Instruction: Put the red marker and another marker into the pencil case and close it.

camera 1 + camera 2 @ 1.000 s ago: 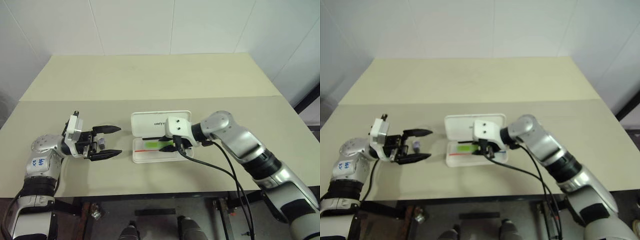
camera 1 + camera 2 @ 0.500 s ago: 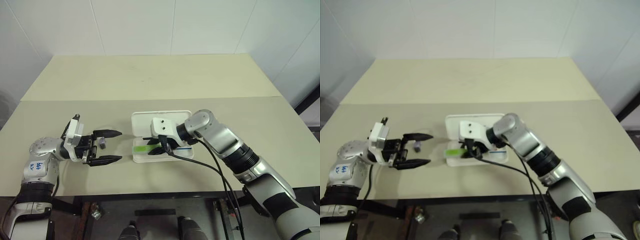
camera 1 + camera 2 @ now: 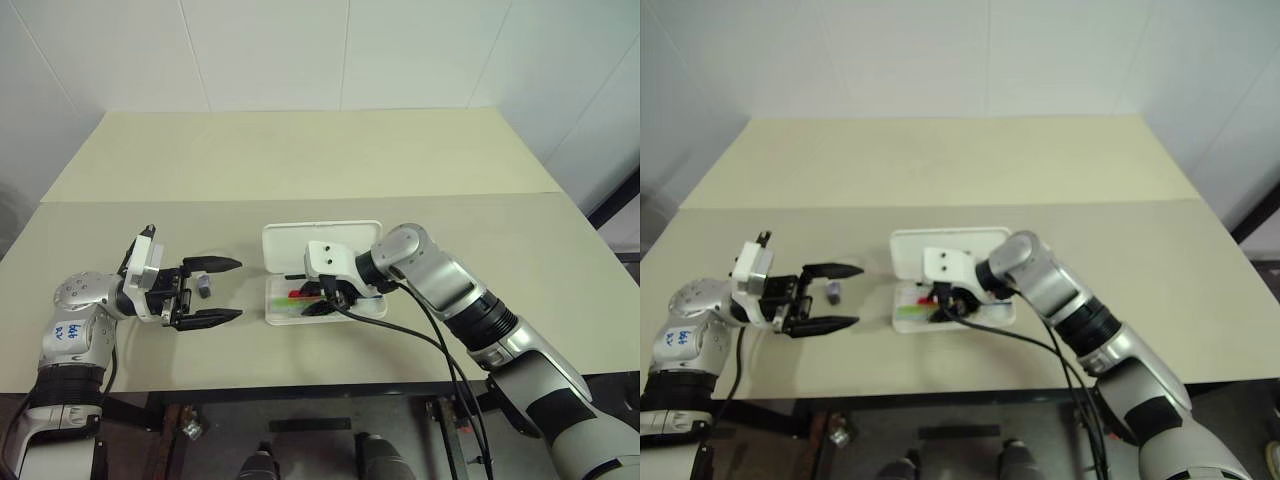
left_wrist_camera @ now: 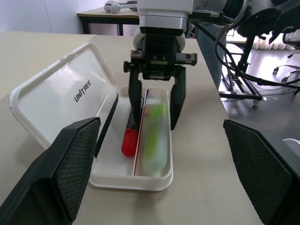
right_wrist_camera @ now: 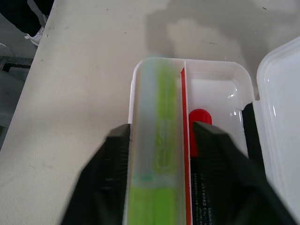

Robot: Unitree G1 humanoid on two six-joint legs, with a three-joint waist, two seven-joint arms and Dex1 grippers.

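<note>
The white pencil case [image 4: 70, 98] lies open on the table, its lid flat behind the tray. Inside, the red marker [image 4: 129, 140] rests in the lid-side compartment, red cap [image 5: 200, 117] showing. The chunky light-green highlighter [image 5: 158, 140] lies in the compartment nearer the table's front edge, beside a red divider. My right gripper [image 3: 322, 298] reaches down into the tray, open, its fingers [image 4: 177, 101] astride the highlighter without gripping it. To the left of the case, my left gripper [image 3: 238, 289] hovers level and wide open, pointing at the case, with nothing in it.
The beige table [image 3: 300, 160] has a seam across its middle and bare room behind and to both sides of the case. A black cable [image 3: 420, 335] runs from my right wrist over the table's front edge.
My right gripper's fingers have parted and let go of the green highlighter, which now lies in the case. The left gripper has stayed where it was.
</note>
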